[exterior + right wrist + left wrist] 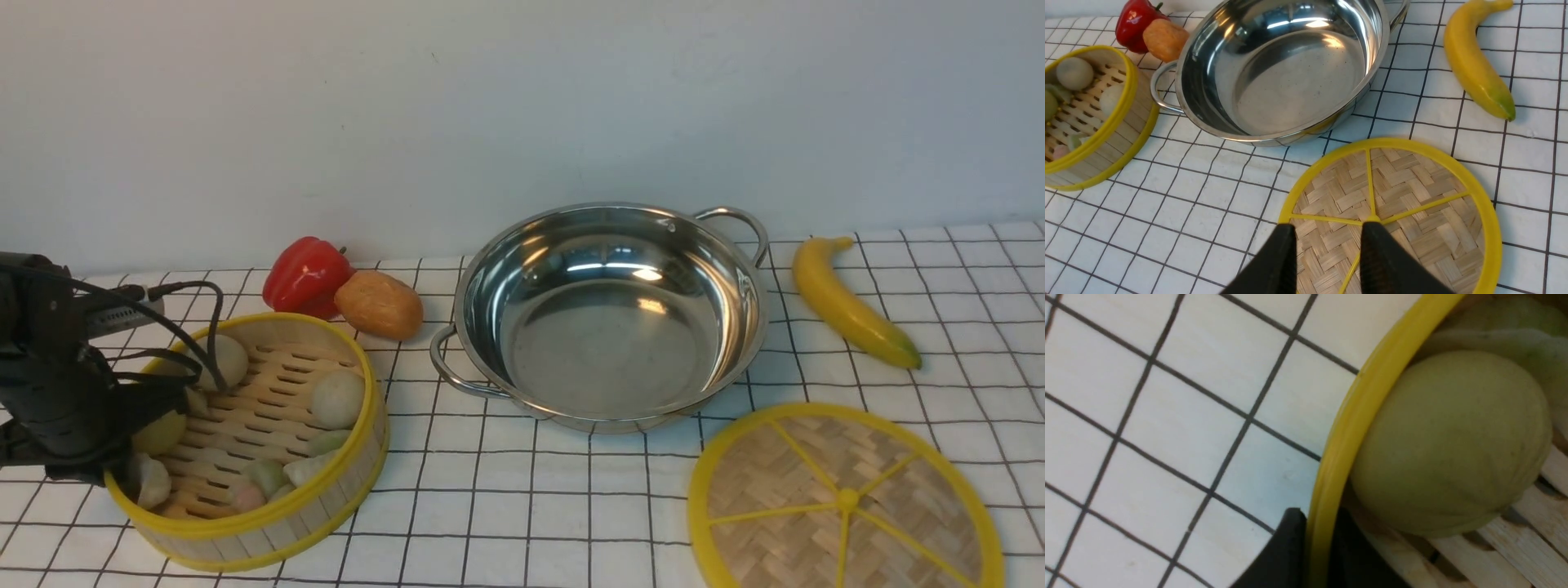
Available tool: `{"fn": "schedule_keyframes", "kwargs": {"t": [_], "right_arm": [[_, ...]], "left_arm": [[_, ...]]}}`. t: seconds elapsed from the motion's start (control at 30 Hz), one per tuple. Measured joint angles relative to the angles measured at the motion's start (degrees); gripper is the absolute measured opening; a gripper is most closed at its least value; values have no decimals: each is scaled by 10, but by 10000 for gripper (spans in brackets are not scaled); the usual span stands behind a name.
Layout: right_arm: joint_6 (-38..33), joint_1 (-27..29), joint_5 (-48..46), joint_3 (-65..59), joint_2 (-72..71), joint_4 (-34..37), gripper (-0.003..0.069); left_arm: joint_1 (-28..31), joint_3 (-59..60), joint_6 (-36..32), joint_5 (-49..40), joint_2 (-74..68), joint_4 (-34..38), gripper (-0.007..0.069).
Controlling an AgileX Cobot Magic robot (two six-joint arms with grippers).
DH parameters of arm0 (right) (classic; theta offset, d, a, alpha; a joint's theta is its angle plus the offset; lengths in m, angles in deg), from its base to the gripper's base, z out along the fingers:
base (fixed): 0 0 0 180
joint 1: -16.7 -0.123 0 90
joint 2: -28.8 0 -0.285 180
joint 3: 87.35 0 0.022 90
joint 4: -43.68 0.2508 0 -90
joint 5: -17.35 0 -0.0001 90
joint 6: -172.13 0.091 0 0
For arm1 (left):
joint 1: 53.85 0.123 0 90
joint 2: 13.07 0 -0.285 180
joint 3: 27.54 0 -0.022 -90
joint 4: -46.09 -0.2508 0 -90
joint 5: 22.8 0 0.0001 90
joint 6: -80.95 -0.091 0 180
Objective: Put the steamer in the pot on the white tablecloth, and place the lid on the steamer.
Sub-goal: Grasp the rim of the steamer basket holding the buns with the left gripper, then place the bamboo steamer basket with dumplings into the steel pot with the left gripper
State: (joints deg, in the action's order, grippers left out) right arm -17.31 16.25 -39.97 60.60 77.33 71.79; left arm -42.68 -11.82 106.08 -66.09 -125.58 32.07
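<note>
left gripper [1316, 519] is pinched onto the yellow rim of the steamer [326, 508], lower left of the front view. right gripper [1327, 237] hangs open over the lid [1412, 196], lower right. pot [612, 343] sits mid-frame on the white tablecloth [522, 523].

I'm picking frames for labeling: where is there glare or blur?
Front view: glare patches inside the pot, otherwise sharp. Left wrist view: very close, the steamer rim and a bun look soft. Right wrist view: reflections in the pot, the lid weave crisp.
</note>
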Motion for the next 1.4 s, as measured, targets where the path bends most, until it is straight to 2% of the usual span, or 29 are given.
{"fn": "schedule_keyframes", "kwargs": {"t": [0.27,0.43,0.87,1.07,1.23,1.4], "right_arm": [[0,0,0,0,0,0,240],[0,0,0,0,0,0,240],[0,0,-3,0,0,0,240],[0,0,-4,0,0,0,240],[0,0,-4,0,0,0,240],[0,0,-4,0,0,0,240]], "left_arm": [[59,1,-86,-34,41,37,40],[84,1,-140,-61,80,33,40],[85,1,-158,-76,84,40,40],[85,1,-197,-78,84,86,43],[85,-40,-223,-123,84,112,43],[77,-138,-233,-170,84,120,43]]}}
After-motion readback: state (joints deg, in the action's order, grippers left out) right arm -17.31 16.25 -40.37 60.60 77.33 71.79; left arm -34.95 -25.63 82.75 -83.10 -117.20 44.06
